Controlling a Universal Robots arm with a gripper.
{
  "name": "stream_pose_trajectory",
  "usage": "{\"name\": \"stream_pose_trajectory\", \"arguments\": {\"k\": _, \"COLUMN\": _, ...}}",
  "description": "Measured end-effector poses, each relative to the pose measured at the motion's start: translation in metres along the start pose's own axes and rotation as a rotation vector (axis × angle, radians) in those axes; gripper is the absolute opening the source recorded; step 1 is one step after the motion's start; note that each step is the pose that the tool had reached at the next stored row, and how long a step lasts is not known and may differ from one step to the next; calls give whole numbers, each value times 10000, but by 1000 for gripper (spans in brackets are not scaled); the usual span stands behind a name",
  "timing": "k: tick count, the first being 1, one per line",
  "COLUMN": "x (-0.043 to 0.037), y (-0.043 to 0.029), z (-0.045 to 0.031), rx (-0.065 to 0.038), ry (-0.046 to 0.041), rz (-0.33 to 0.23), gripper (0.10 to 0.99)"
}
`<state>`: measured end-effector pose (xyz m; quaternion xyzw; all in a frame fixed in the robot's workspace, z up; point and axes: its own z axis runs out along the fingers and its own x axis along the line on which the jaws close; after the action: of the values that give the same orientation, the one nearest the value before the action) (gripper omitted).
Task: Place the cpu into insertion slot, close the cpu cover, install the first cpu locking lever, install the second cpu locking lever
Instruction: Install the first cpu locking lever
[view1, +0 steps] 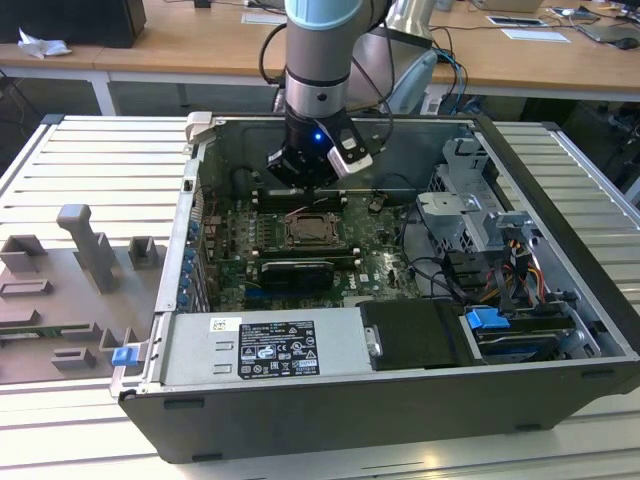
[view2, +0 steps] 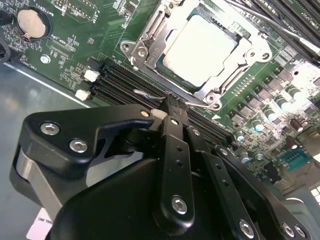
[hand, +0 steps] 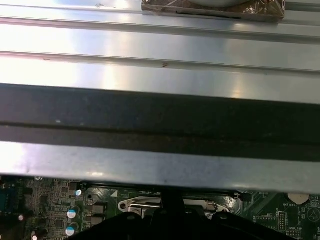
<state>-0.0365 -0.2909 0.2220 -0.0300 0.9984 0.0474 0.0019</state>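
Note:
The cpu (view2: 200, 47), a pale silvery square, lies flat in the insertion slot (view1: 308, 230) on the green board. The cpu cover (view2: 145, 45) lies down around it, and its window frames the chip. A thin wire locking lever (view2: 146, 93) runs along the socket edge nearest my gripper (view2: 172, 107), its hooked end just in front of the black fingertips. Another wire lever (view2: 285, 27) crosses beyond the far side of the socket. In the exterior view my gripper (view1: 310, 182) hangs inside the case just behind the socket. Its fingers are together and hold nothing.
Black memory slots (view2: 115, 80) lie between the gripper and the socket, and a coin battery (view2: 31, 22) sits off to one side. The power supply (view1: 265, 345), drive cage (view1: 470, 200) and cables (view1: 500, 270) crowd the case. A grey fixture (view1: 85, 245) stands on the table at the exterior view's left.

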Motion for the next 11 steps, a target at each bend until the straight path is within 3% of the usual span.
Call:
{"name": "stream_pose_trajectory", "arguments": {"k": 6, "x": -107, "y": -7, "z": 35, "rx": 0, "ry": -1, "rz": 0, "gripper": 106}}
{"name": "stream_pose_trajectory", "arguments": {"k": 11, "x": -143, "y": -7, "z": 84, "rx": 0, "ry": 0, "rz": 0, "gripper": 106}}
